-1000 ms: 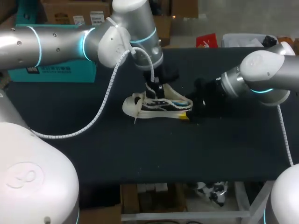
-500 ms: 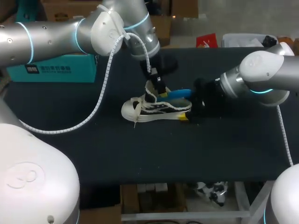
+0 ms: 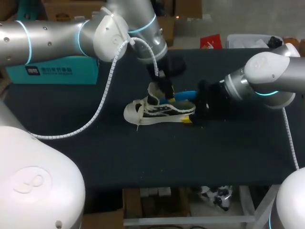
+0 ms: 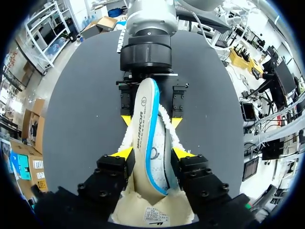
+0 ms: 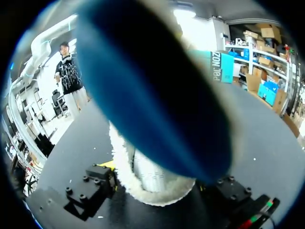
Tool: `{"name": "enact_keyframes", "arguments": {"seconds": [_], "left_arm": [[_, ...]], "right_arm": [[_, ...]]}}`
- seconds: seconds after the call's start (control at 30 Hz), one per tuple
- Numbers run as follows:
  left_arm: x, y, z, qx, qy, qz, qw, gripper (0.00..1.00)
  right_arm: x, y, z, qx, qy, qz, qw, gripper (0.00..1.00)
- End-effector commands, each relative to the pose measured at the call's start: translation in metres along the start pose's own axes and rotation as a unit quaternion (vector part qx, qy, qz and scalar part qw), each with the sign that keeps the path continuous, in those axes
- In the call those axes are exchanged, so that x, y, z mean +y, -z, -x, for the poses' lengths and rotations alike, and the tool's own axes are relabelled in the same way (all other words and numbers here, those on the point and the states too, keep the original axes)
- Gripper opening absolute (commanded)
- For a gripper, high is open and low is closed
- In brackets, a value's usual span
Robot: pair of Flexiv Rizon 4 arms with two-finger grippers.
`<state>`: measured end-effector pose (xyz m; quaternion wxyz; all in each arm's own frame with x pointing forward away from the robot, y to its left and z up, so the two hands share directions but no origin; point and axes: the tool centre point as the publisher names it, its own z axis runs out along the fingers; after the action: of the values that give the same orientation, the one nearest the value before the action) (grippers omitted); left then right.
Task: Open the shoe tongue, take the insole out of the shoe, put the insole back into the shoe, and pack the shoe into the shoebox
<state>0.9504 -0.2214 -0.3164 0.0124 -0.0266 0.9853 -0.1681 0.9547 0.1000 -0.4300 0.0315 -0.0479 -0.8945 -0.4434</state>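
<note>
Left claw (image 4: pixel 152 153): clenched on the insole (image 4: pixel 145 119), one yellow tip on each long edge, right above the shoe's (image 3: pixel 157 110) opening.
Right claw (image 3: pixel 189 118): gripping the shoe's heel end from both sides, pinning it down.
What changed: a second ago the insole was barely peeking out of the shoe. Now its blue heel end sticks out above the shoe's heel, and our left claw has come up and tipped back a bit.
Shoe: sitting on its sole, pretty much where it was.
Insole's front end: looks tucked in near the tongue, but we can't really tell.
Teal box (image 3: pixel 62 71): well away from the shoe on our left arm's side. We guess it's the shoebox.
Meaning: we reckon the take-out step is about halfway done. Refitting and packing are yet to do.
</note>
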Motion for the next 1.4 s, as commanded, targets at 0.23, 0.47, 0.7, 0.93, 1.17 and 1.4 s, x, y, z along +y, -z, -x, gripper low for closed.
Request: {"name": "enact_keyframes", "arguments": {"seconds": [0.23,0.47,0.7,0.93,1.17,1.4], "left_arm": [[-0.017,-0.012,0.0,-0.033,0.009,-0.001,0.999,0.47],[-0.025,-0.018,0.019,-0.031,0.022,-0.005,0.999,0.41],[-0.028,-0.023,0.028,-0.034,0.027,-0.007,0.999,0.0],[-0.024,-0.006,0.018,-0.019,0.008,-0.026,0.999,0.0],[-0.032,0.026,0.001,-0.016,-0.009,-0.062,0.998,0.0],[-0.05,0.054,-0.011,0.018,-0.018,-0.115,0.993,0.0]], "right_arm": [[-0.003,-0.005,-0.002,0.0,0.0,0.001,1.0,0.0],[-0.003,-0.005,-0.002,0.0,0.0,0.001,1.0,0.0],[-0.003,-0.005,-0.002,0.0,0.0,0.001,1.0,0.0],[-0.003,-0.005,-0.002,0.0,0.0,0.001,1.0,0.0],[-0.002,-0.003,0.0,-0.001,0.005,0.002,1.0,0.0],[0.001,0.008,0.0,-0.012,-0.01,-0.013,1.0,1.0]]}}
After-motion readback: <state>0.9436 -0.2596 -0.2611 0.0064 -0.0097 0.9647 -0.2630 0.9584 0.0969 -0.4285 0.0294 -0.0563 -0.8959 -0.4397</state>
